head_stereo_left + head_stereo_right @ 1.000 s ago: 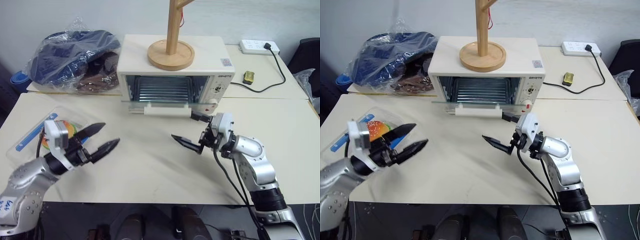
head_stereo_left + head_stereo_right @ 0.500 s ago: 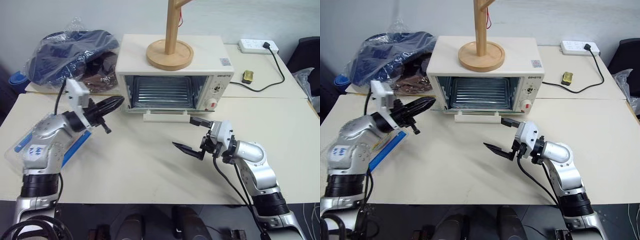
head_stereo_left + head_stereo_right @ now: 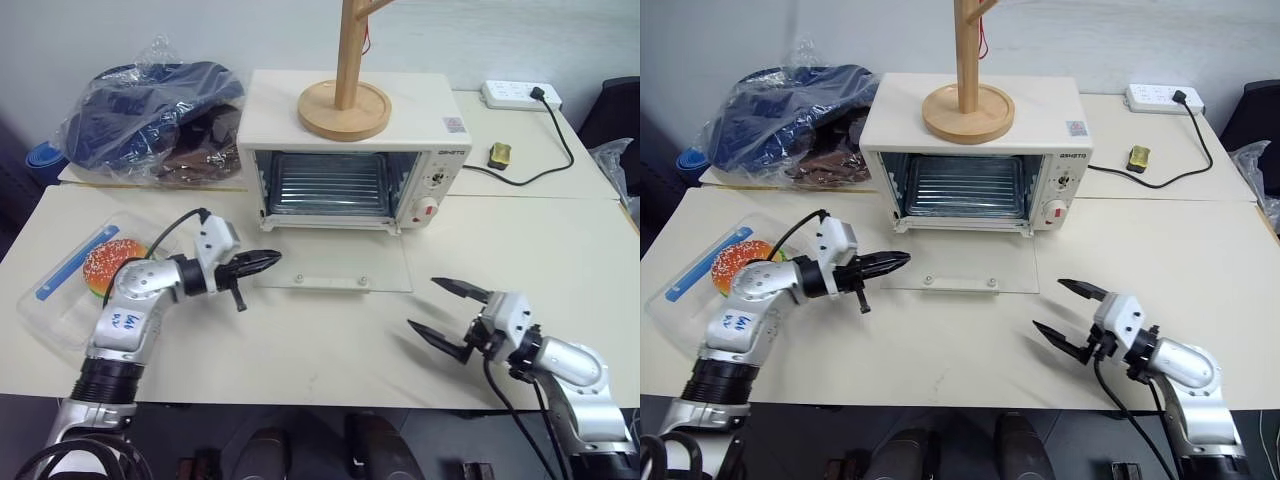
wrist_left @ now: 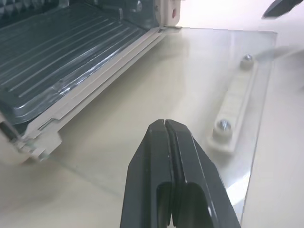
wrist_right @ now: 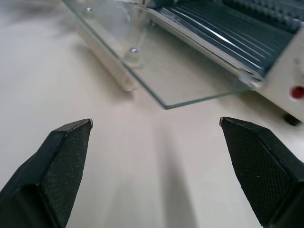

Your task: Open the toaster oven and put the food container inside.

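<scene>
The cream-white toaster oven stands at the back of the table. Its glass door lies open and flat, with the white bar handle under the glass. The rack inside is bare. My left gripper is shut and empty, pointing at the door's left edge just above the table. The food container, clear with a blue strip and a toy hamburger in it, lies at the table's left behind that arm. My right gripper stands wide open and empty, near the front edge, to the right of the door.
A wooden stand rests on top of the oven. A crinkled plastic bag of dark cloth sits at the back left. At the back right lie a power strip, its black cable and a small yellow item.
The oven door has dropped from partly open to flat on the table. My left gripper shut and swung from the container to the door's left edge. My right gripper pulled back toward the front right.
</scene>
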